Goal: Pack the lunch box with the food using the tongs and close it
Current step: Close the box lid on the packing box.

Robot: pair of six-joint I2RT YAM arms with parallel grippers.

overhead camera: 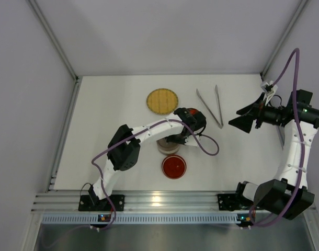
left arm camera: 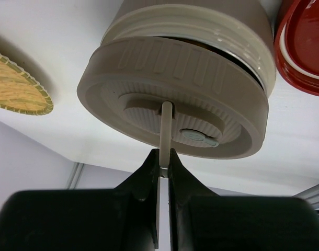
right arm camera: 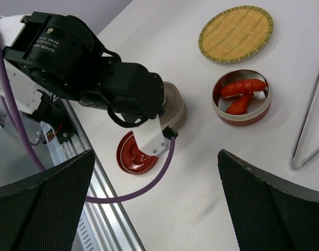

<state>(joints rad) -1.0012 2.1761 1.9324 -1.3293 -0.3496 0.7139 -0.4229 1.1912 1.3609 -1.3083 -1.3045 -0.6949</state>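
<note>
My left gripper point(left arm camera: 164, 159) is shut on the thin upright handle of a beige ribbed lid point(left arm camera: 175, 104). The lid sits tilted over the mouth of the beige lunch box tin point(left arm camera: 201, 21), with a gap showing on the right side. From above, this gripper point(overhead camera: 176, 139) hangs over that tin point(overhead camera: 167, 147). A red tin point(right arm camera: 242, 117) holds two elongated red food pieces point(right arm camera: 242, 88). The silver tongs point(overhead camera: 211, 106) lie on the table at the back right. My right gripper point(right arm camera: 157, 209) is open and empty, raised at the right point(overhead camera: 247, 121).
A round yellow woven plate point(overhead camera: 162, 101) lies at the back. A red lid point(overhead camera: 173, 166) lies on the table in front of the beige tin. The left arm's purple cable point(right arm camera: 149, 183) loops over the table. A metal rail point(overhead camera: 159, 201) runs along the near edge.
</note>
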